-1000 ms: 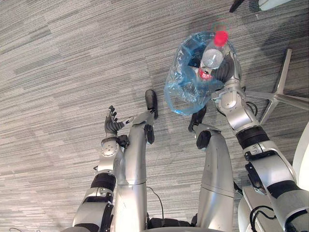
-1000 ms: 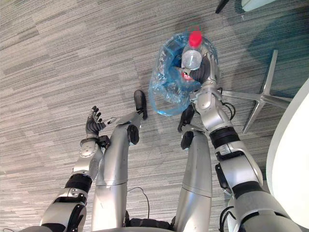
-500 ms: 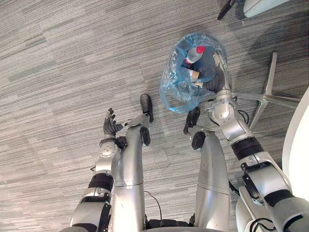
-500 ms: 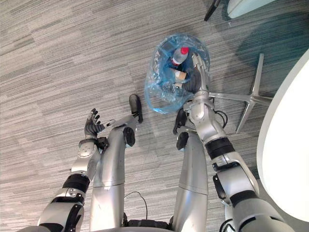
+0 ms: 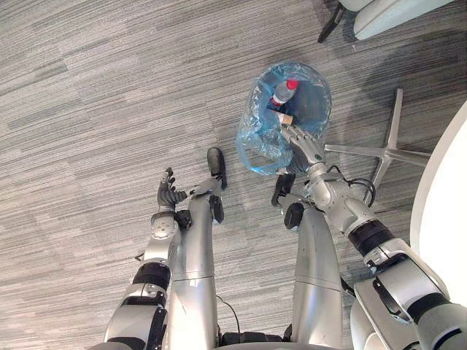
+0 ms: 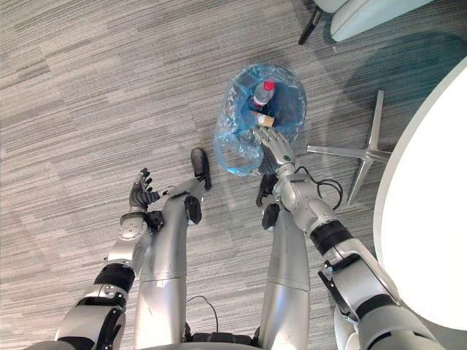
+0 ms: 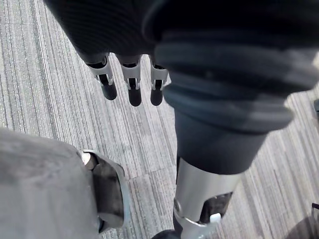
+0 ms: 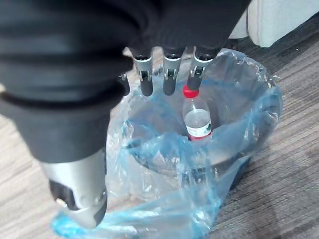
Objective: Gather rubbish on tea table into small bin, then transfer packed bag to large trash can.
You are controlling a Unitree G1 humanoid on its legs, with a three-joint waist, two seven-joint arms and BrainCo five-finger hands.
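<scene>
- Small dark bin (image 5: 315,109) lined with a translucent blue plastic bag (image 5: 255,142), left eye view: stands on the grey striped carpet (image 5: 95,87) just ahead of the robot. Inside are a clear plastic bottle with a red cap (image 5: 283,91) and a small tan item (image 5: 284,118) that I can't identify.
- The right hand (image 5: 298,142) is over the bin's near rim, fingers straight and apart, holding nothing. The left hand (image 5: 169,194) hangs low, well apart from the bin.
- Right eye view: the edge of a white round table (image 6: 427,189) is at right. Too little of it shows to tell whether rubbish is left on it.
- A silver star-shaped chair base (image 6: 361,152) is just beside the bin, with a pale grey chair seat (image 6: 365,11) beyond.
- Left wrist view: fingers (image 7: 132,84) relaxed and slightly apart, empty, carpet below.
- Right wrist view: fingers (image 8: 167,74) extended above the bag's mouth. The bottle stands leaning inside.
- Judgement: gathering is at least partly done. The bag is not yet closed or lifted, and the transfer to the large can has not started.
- Risk: the chair leg near the bin could snag the loose bag overhang on lift-out.
</scene>
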